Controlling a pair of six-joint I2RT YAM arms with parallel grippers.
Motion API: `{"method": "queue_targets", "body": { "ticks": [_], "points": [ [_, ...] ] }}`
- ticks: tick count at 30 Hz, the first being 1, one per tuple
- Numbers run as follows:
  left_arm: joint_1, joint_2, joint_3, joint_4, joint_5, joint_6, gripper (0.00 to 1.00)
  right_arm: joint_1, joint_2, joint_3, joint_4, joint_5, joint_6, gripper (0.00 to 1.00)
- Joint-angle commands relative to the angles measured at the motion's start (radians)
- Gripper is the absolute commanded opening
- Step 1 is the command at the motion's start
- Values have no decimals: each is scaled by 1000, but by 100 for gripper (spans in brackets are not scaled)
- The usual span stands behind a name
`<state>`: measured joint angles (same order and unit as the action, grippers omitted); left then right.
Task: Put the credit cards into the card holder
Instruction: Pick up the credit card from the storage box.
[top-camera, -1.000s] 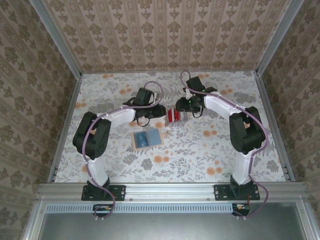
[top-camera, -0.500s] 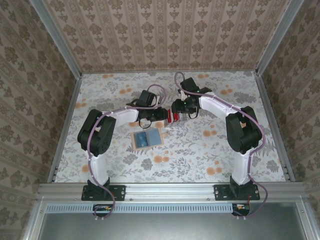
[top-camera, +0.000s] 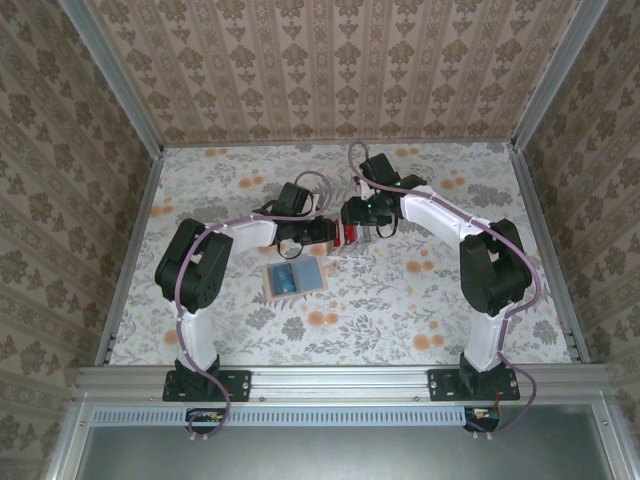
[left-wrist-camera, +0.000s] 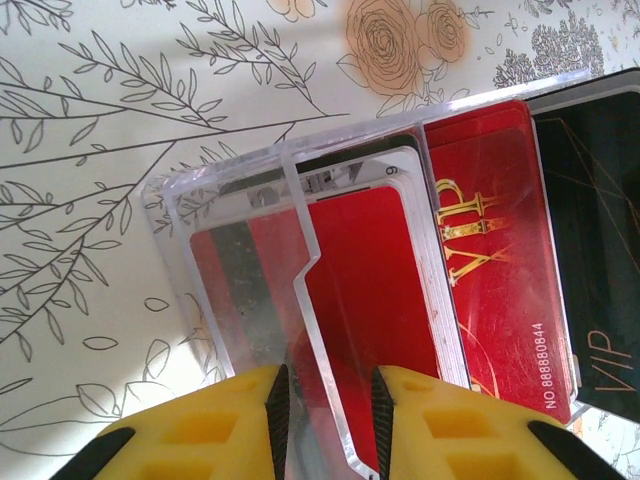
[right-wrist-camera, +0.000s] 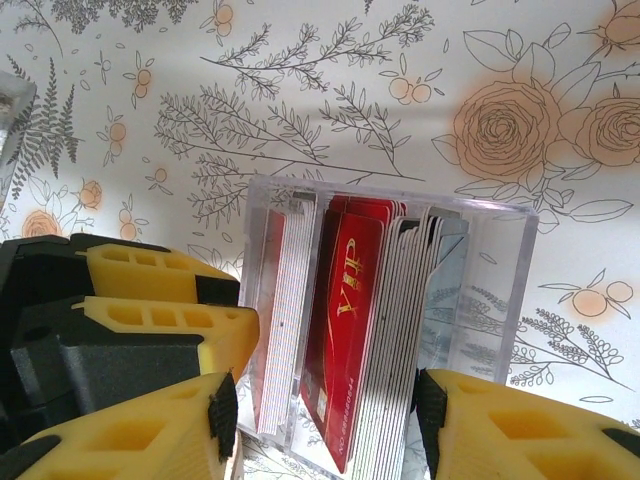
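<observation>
The credit cards (right-wrist-camera: 345, 330) stand on edge in stacks inside a clear plastic box (right-wrist-camera: 492, 268), a red VIP card facing out. From the left wrist, red cards (left-wrist-camera: 490, 250) and a black one (left-wrist-camera: 600, 240) show through the box (left-wrist-camera: 230, 190). My left gripper (left-wrist-camera: 328, 415) is part open at a clear wall of that box; its yellow fingers (right-wrist-camera: 165, 300) show at the box's left side. My right gripper (right-wrist-camera: 326, 410) is open, with its jaws straddling the card stacks from above. The card holder (top-camera: 295, 276) lies open on the table, tan with blue lining, just in front of the left gripper (top-camera: 322, 231).
The floral tablecloth (top-camera: 420, 300) has free room in front and to the right of the box. Metal frame rails (top-camera: 540, 240) and patterned walls close in the table on three sides.
The right gripper has moved left over the card box. The left arm shifted slightly right, still at the box. The card holder has not moved.
</observation>
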<state>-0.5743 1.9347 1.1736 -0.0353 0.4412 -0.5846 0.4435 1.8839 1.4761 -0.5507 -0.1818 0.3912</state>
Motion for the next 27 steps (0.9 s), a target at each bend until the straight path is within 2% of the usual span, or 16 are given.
{"method": "queue_targets", "body": {
  "ticks": [1,5,10,18,27],
  "points": [
    [-15,15,-2,18,16,-17,30,3,-22,-17,-29,30,-11,53],
    [-16,17,-2,18,17,-18,30,0,-12,-16,-29,31,-14,48],
    [-16,17,5,8,17,-14,30,-4,-11,-11,-29,32,-17,35],
    [-16,23,11,0,19,-9,30,-13,-13,-11,-25,34,-16,19],
    [-16,24,15,-5,21,-8,30,-34,-4,-11,-26,32,-23,7]
  ]
}}
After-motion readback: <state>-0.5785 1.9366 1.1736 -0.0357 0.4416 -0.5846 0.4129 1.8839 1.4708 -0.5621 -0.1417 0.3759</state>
